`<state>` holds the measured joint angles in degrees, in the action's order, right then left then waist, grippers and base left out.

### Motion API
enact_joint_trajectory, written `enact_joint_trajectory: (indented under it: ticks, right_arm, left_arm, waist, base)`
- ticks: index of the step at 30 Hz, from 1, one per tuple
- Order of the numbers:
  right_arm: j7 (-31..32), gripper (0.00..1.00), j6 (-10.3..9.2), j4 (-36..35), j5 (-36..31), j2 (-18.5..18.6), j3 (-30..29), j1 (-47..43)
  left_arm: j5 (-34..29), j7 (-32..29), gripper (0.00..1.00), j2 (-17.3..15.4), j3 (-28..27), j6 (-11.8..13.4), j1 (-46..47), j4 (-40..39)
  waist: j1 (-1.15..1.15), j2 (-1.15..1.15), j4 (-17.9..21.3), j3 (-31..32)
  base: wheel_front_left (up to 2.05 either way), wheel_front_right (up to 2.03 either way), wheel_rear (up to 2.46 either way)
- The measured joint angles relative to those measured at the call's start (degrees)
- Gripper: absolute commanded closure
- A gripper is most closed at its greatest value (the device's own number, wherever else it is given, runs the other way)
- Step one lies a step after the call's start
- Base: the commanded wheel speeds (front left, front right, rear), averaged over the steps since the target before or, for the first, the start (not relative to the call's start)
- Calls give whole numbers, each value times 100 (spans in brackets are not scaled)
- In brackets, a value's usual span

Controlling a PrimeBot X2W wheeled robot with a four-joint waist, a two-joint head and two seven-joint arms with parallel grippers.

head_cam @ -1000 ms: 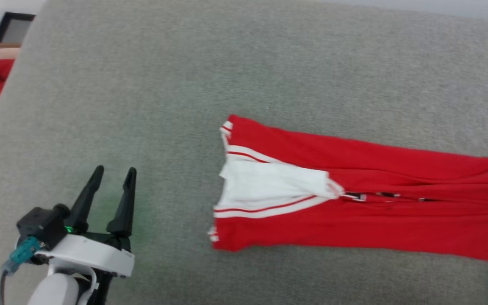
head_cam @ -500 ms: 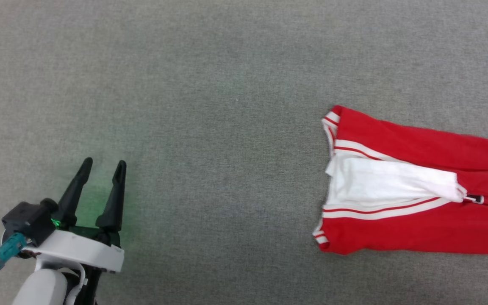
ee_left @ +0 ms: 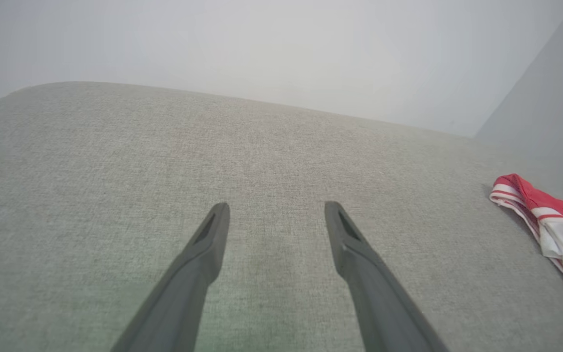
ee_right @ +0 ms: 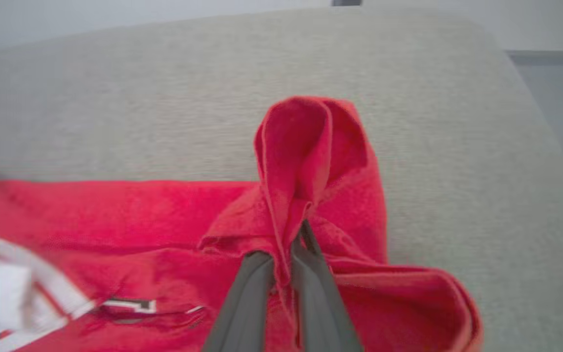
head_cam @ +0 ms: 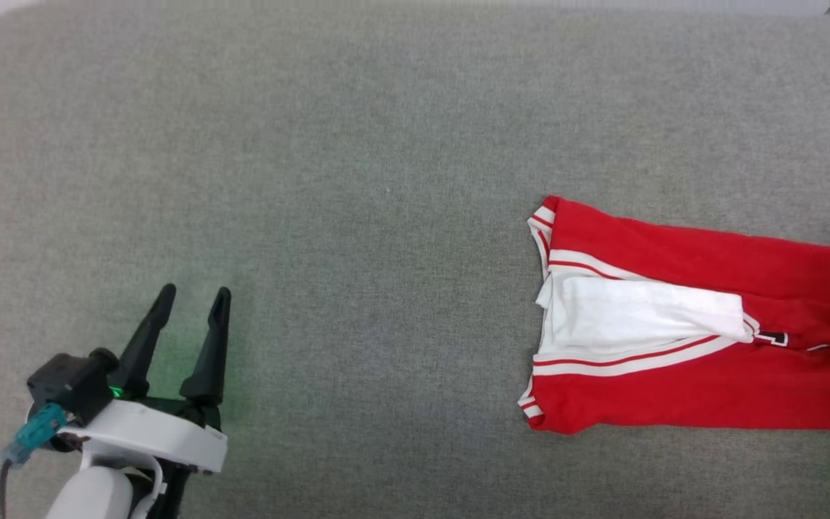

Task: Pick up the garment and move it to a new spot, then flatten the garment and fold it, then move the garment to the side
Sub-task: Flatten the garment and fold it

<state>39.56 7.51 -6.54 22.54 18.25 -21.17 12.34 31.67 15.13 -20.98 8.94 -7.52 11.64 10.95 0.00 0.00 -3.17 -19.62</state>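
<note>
The garment (head_cam: pixel 703 393), a soft red white-sleeved jersey folded into a long strip, lies on the grey woven surface (head_cam: pixel 386 180) well right of your wide-spread, empty left gripper (head_cam: pixel 194 290), while your right gripper (ee_right: pixel 295 239) pinches a bunched red fold of it.

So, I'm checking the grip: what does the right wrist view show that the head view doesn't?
Right wrist view: the right gripper shut on a raised fold of the red jersey T-shirt with white sleeves. Head view: the open left gripper, well apart from the shirt. Both: the shirt lying on the grey woven fabric surface.
</note>
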Motion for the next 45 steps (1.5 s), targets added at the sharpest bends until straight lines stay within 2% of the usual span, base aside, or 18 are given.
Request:
enact_joint_trajectory:
  ticks: [7,13,19,28,36,38,39,40,45]
  right_arm:
    - [458,100,0,-1224,-19,-388,1174,-235]
    - [556,100,0,-1468,-54,-641,2127,-174]
    - [367,100,0,-996,-215,-723,2850,168]
    - [30,100,-1,-38,-424,-725,3259,497]
    - [-325,100,0,625,-456,-737,3366,553]
    - [-437,63,-1,698,-432,-764,3422,569]
    - [-490,25,-1,712,-378,-769,3462,575]
    - [-552,0,0,719,-324,-784,3481,581]
    - [-732,0,0,655,-144,-764,3490,612]
  left_arm:
    - [19,0,0,208,0,0,-34,70]
    - [44,0,0,349,12,0,-43,100]
    - [64,0,0,422,35,0,-34,125]
    - [108,0,0,500,122,0,32,129]
    - [115,0,0,534,142,0,66,179]
    - [115,0,0,525,147,0,63,190]
    - [115,0,0,515,143,0,53,193]
    - [115,0,0,505,134,0,34,196]
    - [109,0,0,416,131,0,-76,203]
  waist:
    - [0,0,-110,180]
    - [0,0,-328,254]
    - [0,0,-552,273]
    - [0,0,-823,155]
    - [0,0,-872,127]
    - [0,0,-843,170]
    - [0,0,-824,194]
    - [0,0,-803,224]
    - [0,0,-630,386]
  base:
    - [0,0,0]
    - [0,0,0]
    - [0,0,0]
    - [0,0,0]
    - [0,0,0]
    - [0,0,0]
    - [0,0,0]
    - [0,0,0]
    - [0,0,0]
